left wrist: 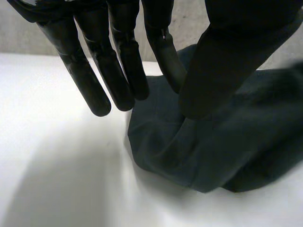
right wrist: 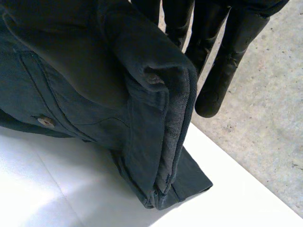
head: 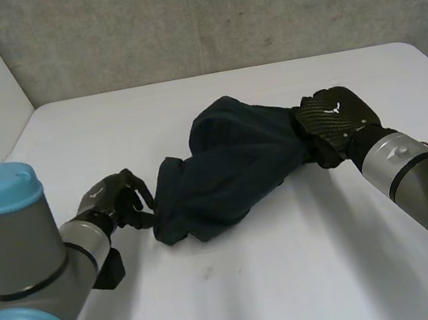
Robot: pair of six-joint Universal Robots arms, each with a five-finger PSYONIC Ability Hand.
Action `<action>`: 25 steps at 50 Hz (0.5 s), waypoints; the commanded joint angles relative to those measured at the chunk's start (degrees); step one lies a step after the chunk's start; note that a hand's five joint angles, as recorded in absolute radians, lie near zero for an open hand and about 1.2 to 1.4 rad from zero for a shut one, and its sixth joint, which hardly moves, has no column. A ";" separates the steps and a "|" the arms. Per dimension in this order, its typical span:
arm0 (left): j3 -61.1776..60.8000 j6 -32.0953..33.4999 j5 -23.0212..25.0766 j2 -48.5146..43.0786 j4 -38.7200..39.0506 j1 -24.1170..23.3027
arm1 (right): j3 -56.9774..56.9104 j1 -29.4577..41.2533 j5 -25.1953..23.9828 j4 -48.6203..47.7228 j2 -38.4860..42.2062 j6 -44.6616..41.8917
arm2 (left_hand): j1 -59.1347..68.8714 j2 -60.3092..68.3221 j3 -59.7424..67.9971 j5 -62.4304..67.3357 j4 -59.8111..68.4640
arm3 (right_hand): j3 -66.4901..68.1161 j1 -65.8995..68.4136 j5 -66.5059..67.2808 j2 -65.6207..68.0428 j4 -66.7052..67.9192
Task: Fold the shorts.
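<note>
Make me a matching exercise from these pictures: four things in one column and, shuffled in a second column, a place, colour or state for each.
Things:
1 shorts
2 left hand
3 right hand
4 table

Descriptions:
a white
b grips the cloth end with the button
c dark, bunched between both hands
d open beside the cloth end away from the button

Pairs: 1c, 2d, 3b, 4a

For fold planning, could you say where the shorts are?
Head view: the shorts lie bunched centrally on the table, between the left hand and right hand.
</note>
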 commanded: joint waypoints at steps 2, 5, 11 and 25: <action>0.02 0.09 3.47 -0.77 -1.51 2.93 | -0.11 -0.05 -0.01 -0.13 0.00 0.00 | -18.51 -17.81 -17.63 -17.44 -17.78 | 12.45 23.62 13.87 12.66 11.93; 0.02 0.09 3.47 -0.77 -1.60 2.58 | -0.19 -0.05 -0.01 -0.13 0.00 0.00 | -19.87 -19.17 -18.99 -18.80 -19.14 | 12.45 23.62 13.87 12.66 11.93; -0.24 0.26 3.30 -0.94 -1.51 -0.14 | -0.19 -0.14 -0.01 -0.13 0.00 0.00 | -21.72 -21.02 -20.84 -20.65 -21.00 | 12.45 23.62 13.87 12.66 11.93; 0.99 0.70 2.07 -5.42 -0.98 -3.67 | -0.55 0.03 0.43 -0.30 0.00 0.09 | -20.88 -20.18 -20.00 -19.81 -20.15 | 12.45 23.62 13.87 12.66 11.93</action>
